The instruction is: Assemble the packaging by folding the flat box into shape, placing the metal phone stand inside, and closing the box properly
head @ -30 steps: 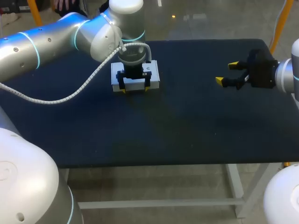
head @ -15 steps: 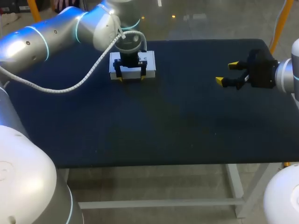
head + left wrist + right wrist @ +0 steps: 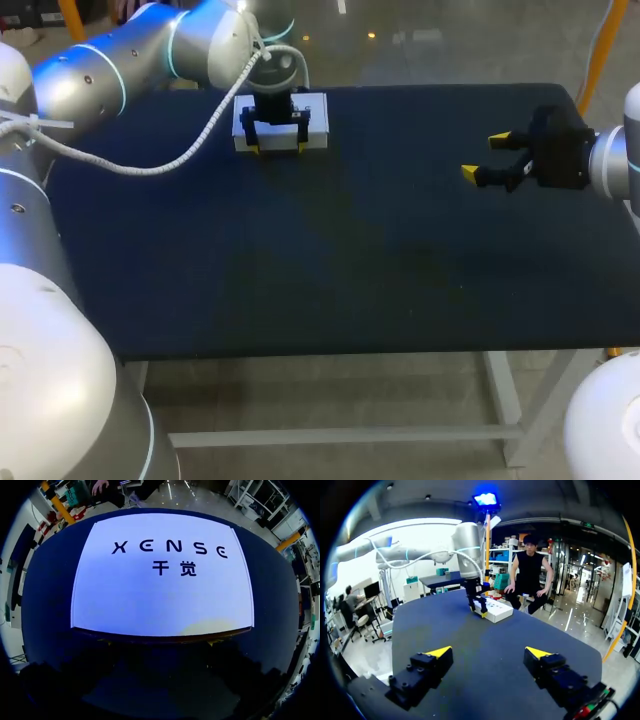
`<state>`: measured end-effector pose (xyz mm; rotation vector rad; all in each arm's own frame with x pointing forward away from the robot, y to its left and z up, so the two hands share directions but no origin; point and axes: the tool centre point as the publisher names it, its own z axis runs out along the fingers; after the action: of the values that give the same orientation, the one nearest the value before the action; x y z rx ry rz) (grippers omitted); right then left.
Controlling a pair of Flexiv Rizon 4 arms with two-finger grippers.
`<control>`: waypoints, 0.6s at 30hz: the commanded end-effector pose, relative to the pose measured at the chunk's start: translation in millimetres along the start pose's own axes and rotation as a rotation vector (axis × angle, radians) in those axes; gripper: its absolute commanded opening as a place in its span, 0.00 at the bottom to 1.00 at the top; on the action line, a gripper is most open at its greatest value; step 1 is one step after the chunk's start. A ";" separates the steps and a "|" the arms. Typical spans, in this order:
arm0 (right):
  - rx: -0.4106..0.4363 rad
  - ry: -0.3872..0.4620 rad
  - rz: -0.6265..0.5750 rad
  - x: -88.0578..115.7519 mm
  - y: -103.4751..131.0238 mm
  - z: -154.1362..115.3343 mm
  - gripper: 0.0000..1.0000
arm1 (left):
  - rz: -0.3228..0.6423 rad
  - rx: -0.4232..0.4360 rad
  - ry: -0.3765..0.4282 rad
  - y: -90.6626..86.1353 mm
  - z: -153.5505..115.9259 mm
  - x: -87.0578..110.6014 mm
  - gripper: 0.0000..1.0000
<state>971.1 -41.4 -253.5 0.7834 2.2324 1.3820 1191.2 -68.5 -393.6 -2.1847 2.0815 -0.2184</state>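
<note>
A white box with dark print on its top lies shut and flat-topped near the far edge of the table, left of the middle. My left gripper stands over it, open, with both yellow tips against the box's near side. In the left wrist view the box top fills the picture just ahead of the gripper, whose tips barely show under the near edge. My right gripper hovers open and empty over the right of the table. From its wrist view, the box and the left gripper lie far ahead of the right gripper. No phone stand shows.
The table is covered in dark blue cloth. The box sits close to its far edge. The left arm's white cable hangs above the table's left part.
My left gripper has moved toward the far edge of the table, and the white box has slid along with it. The right arm has kept still.
</note>
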 end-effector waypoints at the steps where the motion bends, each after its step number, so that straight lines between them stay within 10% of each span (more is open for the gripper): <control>1: -0.007 0.003 -0.001 0.0 -1.4 -0.9 1.00 | 0.002 -0.080 0.005 -9.0 0.9 1.4 1.00; 18: -0.007 0.003 -0.001 0.0 -1.4 -0.9 1.00 | 0.106 0.156 0.195 107.8 -63.9 -31.7 1.00</control>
<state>971.1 -41.4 -253.5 0.7833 2.2323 1.3822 1142.5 -59.6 -371.1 -2.1680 2.3740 -0.2492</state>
